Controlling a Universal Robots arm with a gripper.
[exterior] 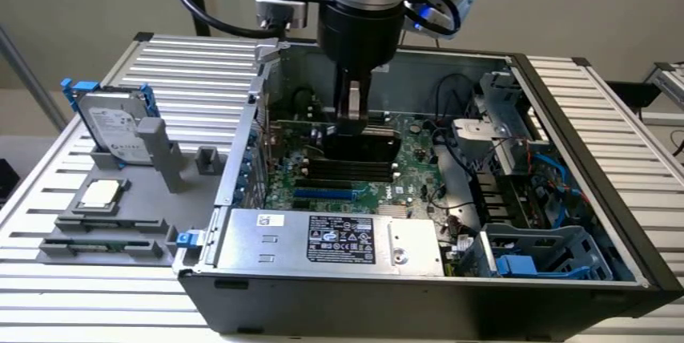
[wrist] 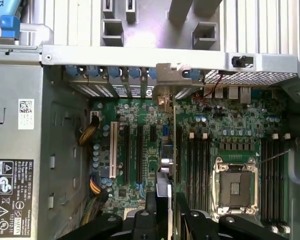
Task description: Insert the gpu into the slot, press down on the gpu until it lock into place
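My gripper (exterior: 356,123) reaches down into the open computer case and is shut on the gpu (exterior: 366,147). The card hangs upright, its black cooler block facing the exterior view's front, and sits a little above the motherboard (exterior: 412,175). The slot (exterior: 323,195) is a long bright-blue strip on the board, just behind the power supply. In the wrist view the gpu (wrist: 173,145) shows edge-on as a thin line running up from my gripper (wrist: 165,202). A short piece of the blue slot (wrist: 166,131) shows right beside that edge. The card stands above the slot, apart from it.
A silver power supply (exterior: 320,239) fills the left part of the case's front. Black memory slots (wrist: 197,165) and the open processor socket (wrist: 235,187) lie beside the card. White and black expansion slots (wrist: 125,150) lie on its other side. A hard drive (exterior: 112,131) stands on a grey fixture outside the case.
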